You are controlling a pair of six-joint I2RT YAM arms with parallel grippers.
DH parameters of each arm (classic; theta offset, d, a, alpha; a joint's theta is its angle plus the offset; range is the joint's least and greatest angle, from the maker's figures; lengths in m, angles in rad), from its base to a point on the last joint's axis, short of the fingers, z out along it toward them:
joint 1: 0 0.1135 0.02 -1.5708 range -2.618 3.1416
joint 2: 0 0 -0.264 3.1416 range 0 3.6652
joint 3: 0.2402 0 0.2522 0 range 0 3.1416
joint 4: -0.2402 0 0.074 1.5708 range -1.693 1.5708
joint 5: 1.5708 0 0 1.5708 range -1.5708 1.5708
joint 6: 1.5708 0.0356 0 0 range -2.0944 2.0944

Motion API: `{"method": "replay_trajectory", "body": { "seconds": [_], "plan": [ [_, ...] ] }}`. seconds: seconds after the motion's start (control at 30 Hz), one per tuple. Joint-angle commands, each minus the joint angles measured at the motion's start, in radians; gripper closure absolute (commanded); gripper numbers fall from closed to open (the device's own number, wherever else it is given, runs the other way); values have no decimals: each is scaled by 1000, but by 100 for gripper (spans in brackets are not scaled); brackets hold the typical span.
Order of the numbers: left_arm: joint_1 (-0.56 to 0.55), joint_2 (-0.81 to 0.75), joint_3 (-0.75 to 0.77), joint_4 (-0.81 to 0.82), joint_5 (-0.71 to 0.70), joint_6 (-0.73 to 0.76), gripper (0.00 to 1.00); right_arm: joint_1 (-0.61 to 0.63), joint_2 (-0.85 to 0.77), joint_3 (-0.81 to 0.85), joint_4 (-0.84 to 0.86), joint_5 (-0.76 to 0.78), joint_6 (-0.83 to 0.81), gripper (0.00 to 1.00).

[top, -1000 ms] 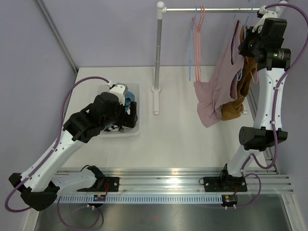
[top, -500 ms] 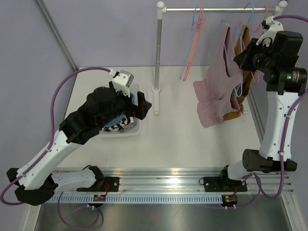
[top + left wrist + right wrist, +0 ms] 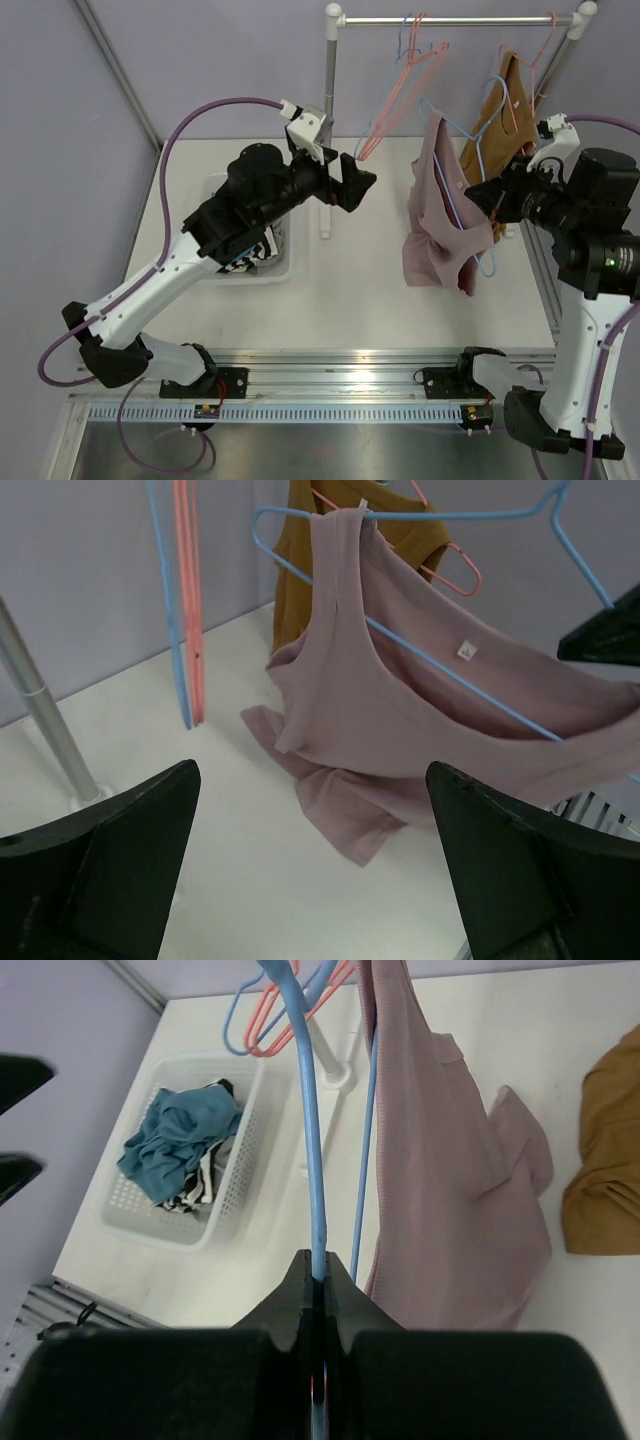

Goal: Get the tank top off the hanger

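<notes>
Mauve tank top draped on blue hanger, hanging above right side of table, hanger wire pinched between closed fingers of right gripper, left gripper spread wide nearby to its left, white basket holding crumpled teal garment and striped cloth

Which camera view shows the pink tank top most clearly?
The left wrist view: the tank top is large and central, with neckline, armhole and label visible on the blue hanger. Top external shows it smaller, hanging draped. Right wrist shows it from the side, beside the hanger wire.
</notes>
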State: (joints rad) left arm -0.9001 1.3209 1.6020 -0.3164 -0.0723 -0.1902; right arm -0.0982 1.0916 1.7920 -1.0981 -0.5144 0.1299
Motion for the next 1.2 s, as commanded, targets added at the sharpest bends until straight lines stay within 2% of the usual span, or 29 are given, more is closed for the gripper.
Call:
{"method": "replay_trajectory", "body": {
  "seconds": [0.0,0.17,0.4,0.47,0.5,0.53,0.6,0.67,0.73,0.77,0.9,0.97,1.1,1.17],
  "plan": [
    [-6,52,76,155,66,15,1,0,-99,-46,47,-105,34,100],
    [-36,161,139,183,135,38,1,29,-199,-100,67,-153,57,100],
    [-74,248,174,214,106,90,1,86,-226,-83,41,-177,62,100],
    [-76,271,194,197,83,98,4,92,-234,-77,32,-168,56,100],
    [-76,288,209,192,77,103,7,126,-237,-75,30,-162,53,100],
    [-76,297,219,179,77,106,17,135,-237,-74,20,-153,47,100],
    [-76,317,237,166,77,120,24,156,-234,-68,4,-128,40,100],
    [-76,322,236,166,34,135,40,158,-236,-63,-3,-139,37,100],
    [-76,327,233,165,-6,136,51,167,-242,-74,1,-135,33,100],
    [-74,324,230,165,-17,144,61,169,-245,-78,1,-128,30,100],
    [-76,305,204,154,-57,147,89,178,-239,-98,1,-93,17,100],
    [-74,276,181,160,-81,144,100,176,-231,-109,3,-84,14,100],
    [-72,209,110,158,-262,114,100,180,-236,-123,-11,-125,-36,100],
    [-68,173,67,154,-420,72,100,195,-251,-134,-17,-148,-62,100]
  ]
}}
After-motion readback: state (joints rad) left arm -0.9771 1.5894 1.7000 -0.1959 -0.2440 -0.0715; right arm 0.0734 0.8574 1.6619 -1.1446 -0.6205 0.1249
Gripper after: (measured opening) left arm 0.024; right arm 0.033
